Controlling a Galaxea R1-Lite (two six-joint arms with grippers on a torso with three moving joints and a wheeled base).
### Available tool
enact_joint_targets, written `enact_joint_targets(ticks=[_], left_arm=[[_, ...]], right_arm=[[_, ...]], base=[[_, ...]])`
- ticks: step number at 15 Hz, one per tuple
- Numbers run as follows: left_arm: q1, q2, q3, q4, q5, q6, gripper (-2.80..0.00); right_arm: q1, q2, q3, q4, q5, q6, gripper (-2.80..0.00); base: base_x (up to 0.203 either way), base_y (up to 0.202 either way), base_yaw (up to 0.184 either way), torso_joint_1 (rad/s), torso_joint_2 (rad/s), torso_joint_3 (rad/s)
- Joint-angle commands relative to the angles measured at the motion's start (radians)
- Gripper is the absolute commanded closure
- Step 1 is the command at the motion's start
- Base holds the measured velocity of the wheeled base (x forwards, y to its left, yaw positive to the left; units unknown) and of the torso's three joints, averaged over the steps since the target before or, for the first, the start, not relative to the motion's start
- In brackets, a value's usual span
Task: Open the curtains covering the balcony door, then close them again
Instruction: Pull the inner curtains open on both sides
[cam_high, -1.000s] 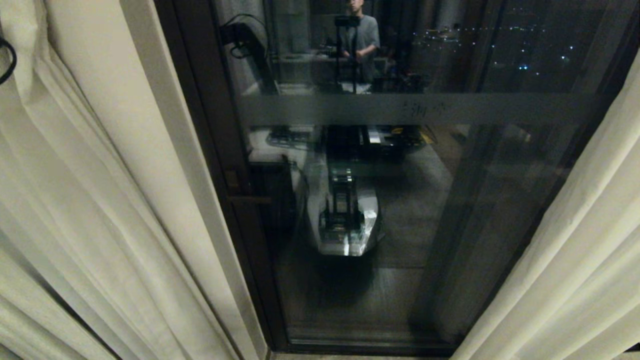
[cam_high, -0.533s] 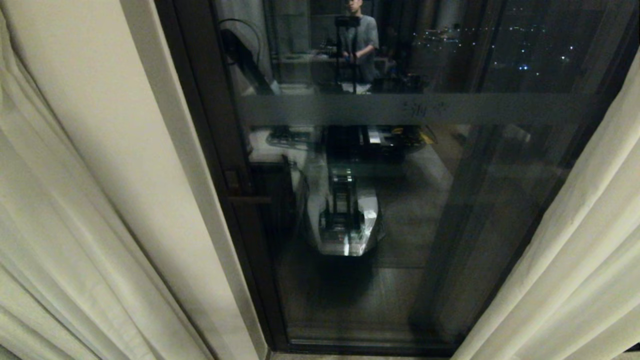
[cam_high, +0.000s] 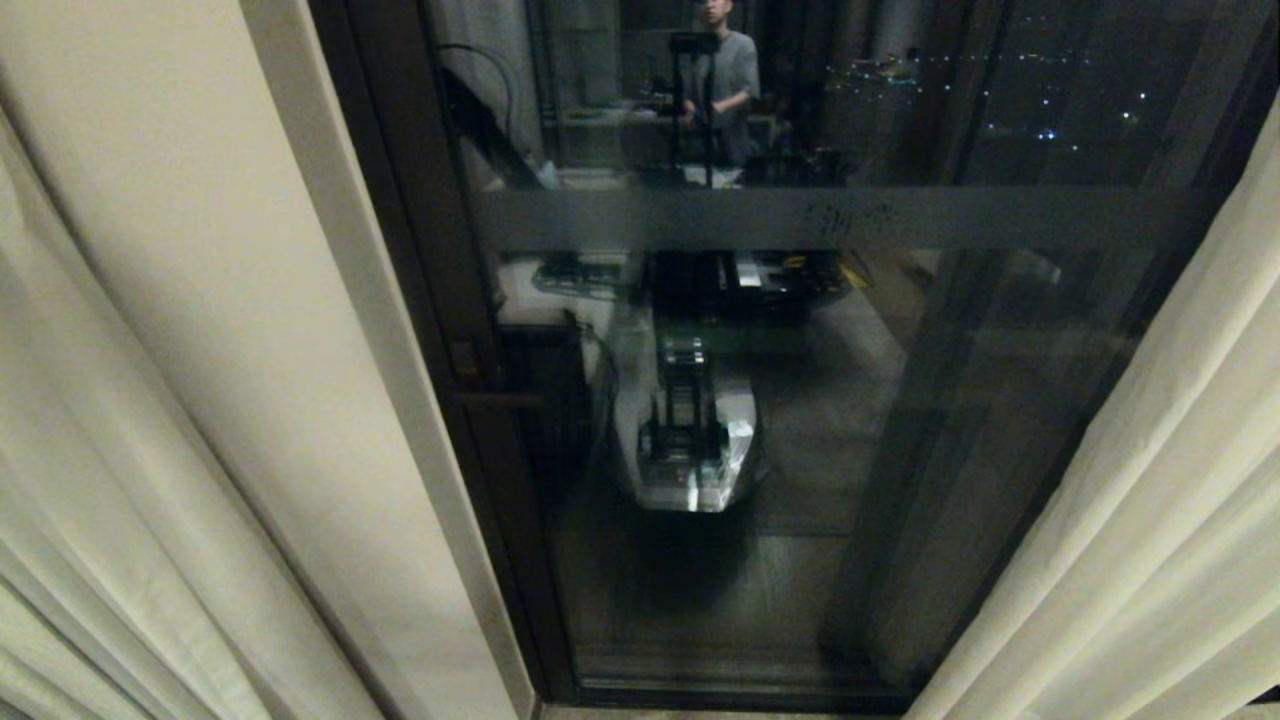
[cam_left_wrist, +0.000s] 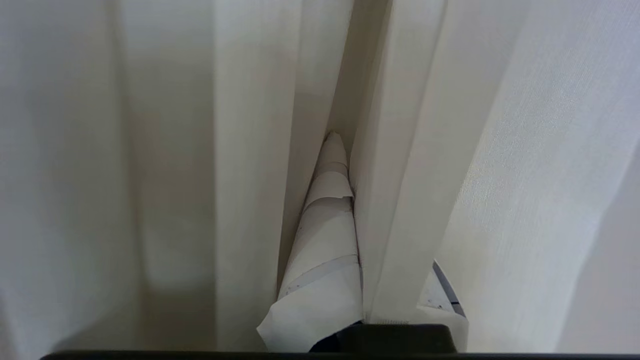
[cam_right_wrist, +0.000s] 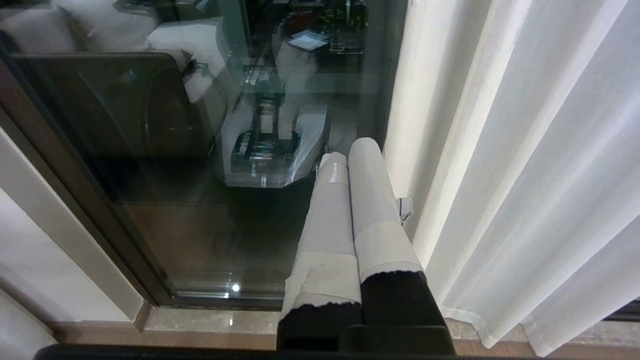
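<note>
The curtains (cam_high: 150, 400) hang parted at either side of the balcony door (cam_high: 800, 400); soft, light cloth, best taken by a vertical pleat edge. The left gripper (cam_left_wrist: 345, 200) is clenched on a fold of the curtains. The right gripper (cam_right_wrist: 350, 200), clenched on nothing, hangs beside the glass.

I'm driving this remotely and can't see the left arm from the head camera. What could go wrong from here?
1. The left gripper is shut on a pleat of the left curtain; a hard pull could strain the fabric.
2. The grip may slip off the thin fold.
3. The right gripper sits near the balcony door glass.
</note>
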Motion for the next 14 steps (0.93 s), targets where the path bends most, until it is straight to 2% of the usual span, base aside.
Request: enact_joint_targets(ticks=[1,5,10,14], left_arm=[[-0.020,-0.033,0.001,-0.004,0.000,0.000,0.00],[-0.029,-0.109,0.006,0.010,-0.002,0.004,0.00],[-0.096,-0.160,0.028,0.008,0.001,0.009,0.00],[-0.102,-0.216,0.111,0.008,-0.003,0.025,0.00]], right_arm=[[0.001,0.001,0.000,0.000,0.000,0.000,0.00],[0.001,0.000,0.000,0.000,0.000,0.000,0.00],[0.001,0.001,0.000,0.000,0.000,0.000,0.00],[0.001,0.000,0.000,0.000,0.000,0.000,0.00]], base=[[0.000,0.000,0.000,0.000,0.00,0.000],[0.000,0.000,0.000,0.000,0.00,0.000],[0.000,0.000,0.000,0.000,0.00,0.000],[0.000,0.000,0.000,0.000,0.00,0.000]])
